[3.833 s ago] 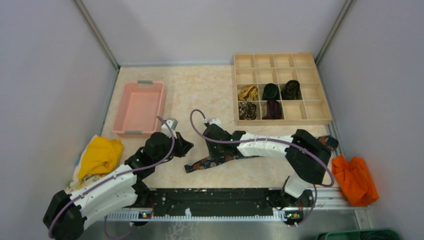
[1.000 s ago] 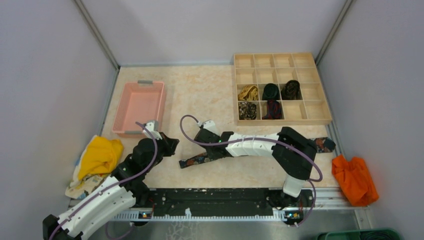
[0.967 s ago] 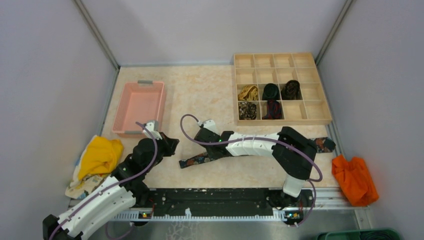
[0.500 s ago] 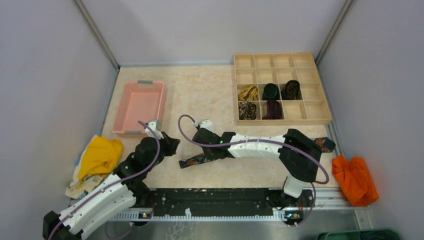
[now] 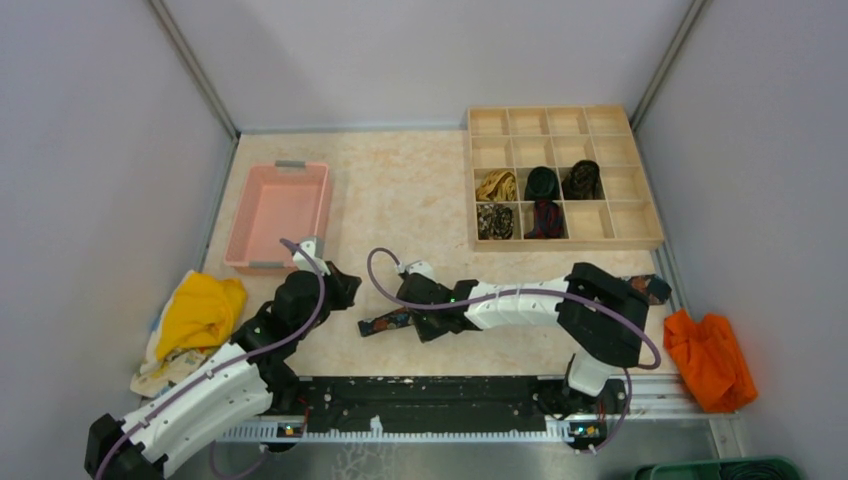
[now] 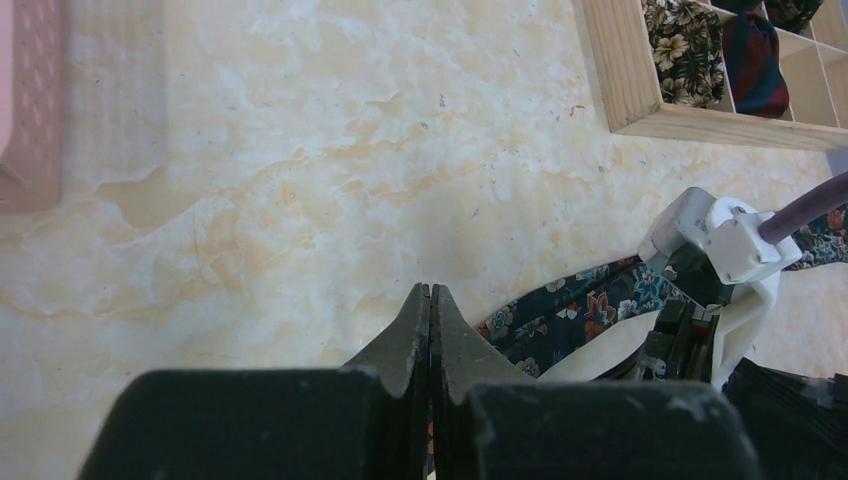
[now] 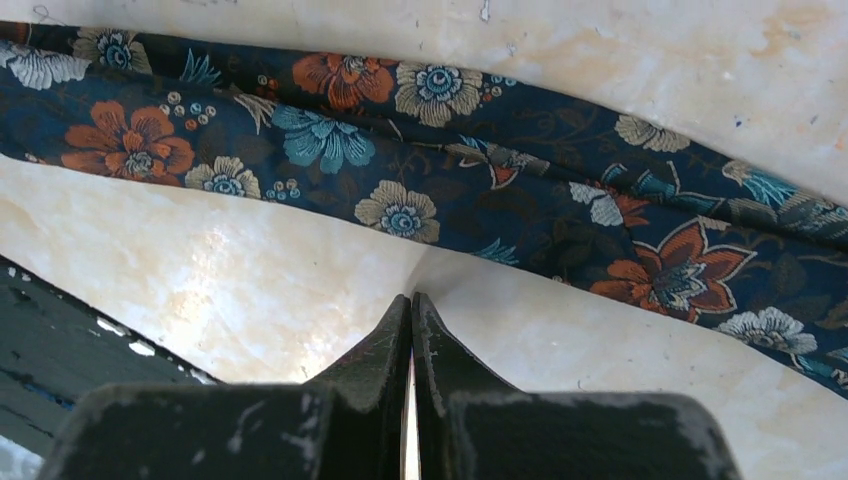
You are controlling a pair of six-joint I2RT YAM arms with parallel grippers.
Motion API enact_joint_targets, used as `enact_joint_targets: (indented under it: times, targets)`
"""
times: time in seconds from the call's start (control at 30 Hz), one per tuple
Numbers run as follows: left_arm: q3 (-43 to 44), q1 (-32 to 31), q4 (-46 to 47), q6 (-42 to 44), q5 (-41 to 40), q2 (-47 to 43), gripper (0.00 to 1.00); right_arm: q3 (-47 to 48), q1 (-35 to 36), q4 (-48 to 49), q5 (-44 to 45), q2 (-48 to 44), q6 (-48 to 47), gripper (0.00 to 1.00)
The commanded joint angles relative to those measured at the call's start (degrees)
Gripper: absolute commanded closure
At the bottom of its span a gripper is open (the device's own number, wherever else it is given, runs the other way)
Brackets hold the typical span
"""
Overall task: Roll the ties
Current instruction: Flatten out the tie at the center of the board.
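Right end effector (image 7: pixel 410 298) pinched together, tips at floral tie (image 7: pixel 330 150) edge; left end effector (image 6: pixel 430 292) together, empty, tie to its right.

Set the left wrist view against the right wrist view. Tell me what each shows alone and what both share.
Only the left wrist view: a corner of the wooden tray with a rolled floral tie and a red-black roll inside, the pink bin at the edge, and the right arm's wrist.
Only the right wrist view: a dark strip at lower left.
Both: the unrolled floral tie flat on the marbled table, and each view's own gripper, left gripper and right gripper, both shut.
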Motion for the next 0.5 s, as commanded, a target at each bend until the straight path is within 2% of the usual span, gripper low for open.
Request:
enact_joint_targets:
  times: [0.0, 0.17, 0.47]
  targets:
    - [1.5, 0.5, 1.3, 1.0, -0.5, 0.1, 1.00, 1.8, 0.5, 3.3, 1.2, 2.6, 0.4, 1.00]
    - [1.2, 0.7, 0.7, 1.2, -0.3, -0.5, 1.00, 4.7, -1.6, 3.2, 4.0, 5.6, -0.4, 1.00]
    - [-0.5, 0.9, 4.4, 1.2, 1.2, 2.1, 1.00, 5.9, -6.0, 2.0, 8.1, 2.2, -2.1, 1.00]
